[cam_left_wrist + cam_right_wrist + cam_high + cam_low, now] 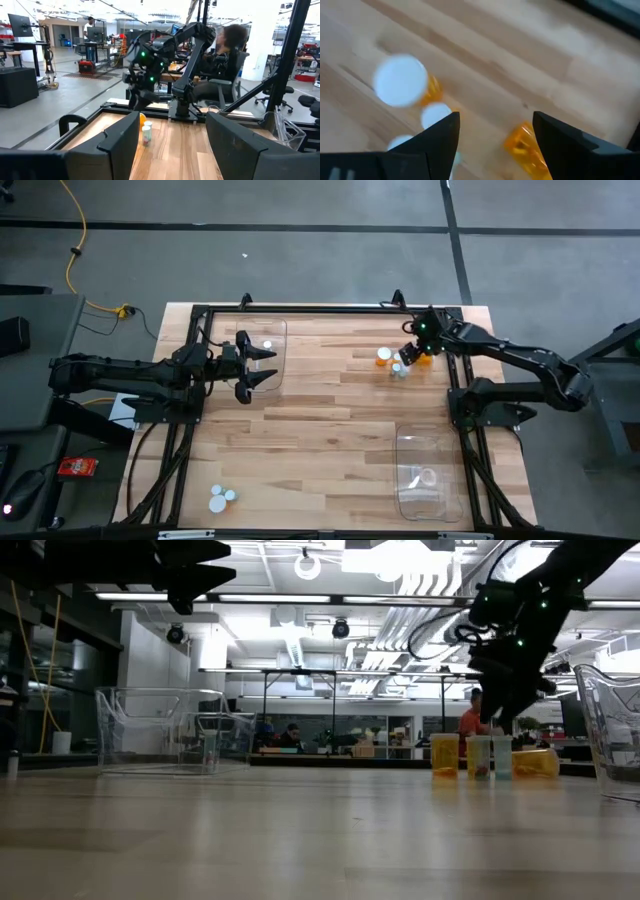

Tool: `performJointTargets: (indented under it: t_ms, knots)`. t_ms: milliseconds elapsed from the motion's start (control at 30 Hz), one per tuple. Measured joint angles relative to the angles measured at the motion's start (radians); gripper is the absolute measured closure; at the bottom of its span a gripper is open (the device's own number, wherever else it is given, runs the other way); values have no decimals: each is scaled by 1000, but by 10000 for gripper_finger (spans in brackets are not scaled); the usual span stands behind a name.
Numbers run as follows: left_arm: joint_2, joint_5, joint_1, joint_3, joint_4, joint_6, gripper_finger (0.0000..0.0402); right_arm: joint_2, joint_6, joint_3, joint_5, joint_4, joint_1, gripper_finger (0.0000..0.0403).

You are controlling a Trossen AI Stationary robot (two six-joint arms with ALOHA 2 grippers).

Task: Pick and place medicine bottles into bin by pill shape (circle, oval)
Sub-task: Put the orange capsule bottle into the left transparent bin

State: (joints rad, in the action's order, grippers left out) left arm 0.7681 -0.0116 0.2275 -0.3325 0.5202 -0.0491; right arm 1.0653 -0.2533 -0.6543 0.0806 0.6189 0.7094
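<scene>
While the left gripper [268, 367] waits open-fingered over the far-left bin [275, 330], the right gripper [408, 358] hovers, fingers spread, above far-right medicine bottles [384, 357], choosing one.

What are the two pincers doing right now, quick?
Left pincer: open, holding nothing, over the clear bin.
Right pincer: open, holding nothing, just above the medicine bottles.

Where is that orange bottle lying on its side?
In the high view the tipped orange bottle lies near the table's far right corner, just right of the upright bottles and under the open right gripper.
</scene>
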Motion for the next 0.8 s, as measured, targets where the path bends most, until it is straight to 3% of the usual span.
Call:
performJointTargets:
  t_ms: [333,500,800]
  knots:
    - [0,0,0,0,0,0,186,64,-10,-47,-98,-173,-134,157]
    - [0,0,0,0,0,0,186,148,-5,-47,-50,-259,-199,157]
    - [0,0,0,0,0,0,186,207,-11,-47,8,-270,-210,157]
